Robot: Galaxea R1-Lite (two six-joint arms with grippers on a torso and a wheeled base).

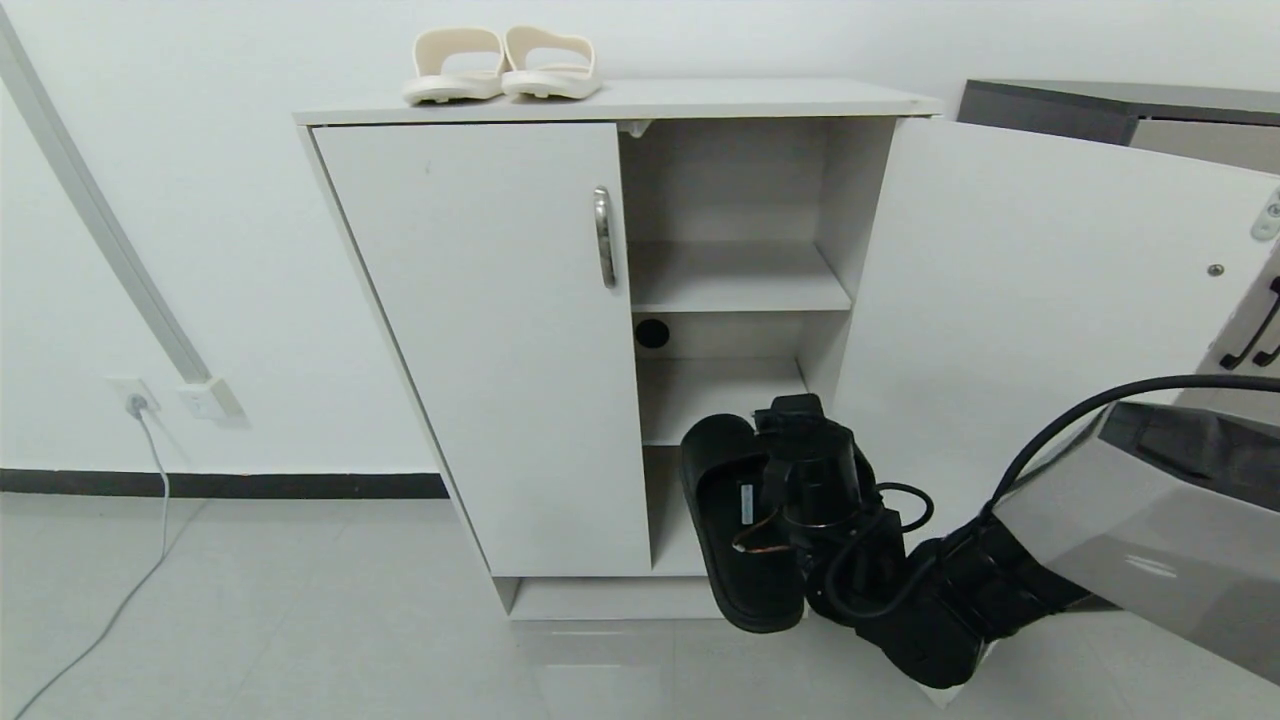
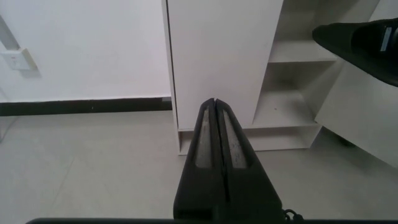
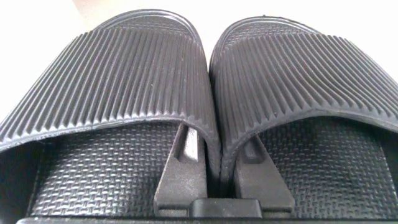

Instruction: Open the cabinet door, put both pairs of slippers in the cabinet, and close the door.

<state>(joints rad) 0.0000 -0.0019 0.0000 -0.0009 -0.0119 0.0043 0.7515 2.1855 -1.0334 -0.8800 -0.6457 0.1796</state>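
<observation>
The white cabinet [image 1: 480, 330] has its left door shut and its right door [image 1: 1000, 300] swung wide open, showing three bare shelves. A pair of cream slippers [image 1: 503, 65] lies on the cabinet top. My right gripper [image 1: 790, 480] is shut on a pair of black slippers [image 1: 735, 520], held on edge just in front of the lowest compartment. In the right wrist view its fingers [image 3: 183, 168] reach under the ribbed straps and pinch the two black slippers [image 3: 143, 81] together. My left gripper [image 2: 214, 112] hangs low and shut on nothing, facing the cabinet [image 2: 224, 56] from farther back; the black slippers [image 2: 367, 40] show beside it.
The open door blocks the space to the cabinet's right, with grey furniture [image 1: 1120, 110] behind it. A wall socket with a cable [image 1: 135, 405] sits on the left wall, above bare tiled floor [image 1: 250, 620]. The shut door has a metal handle [image 1: 603, 238].
</observation>
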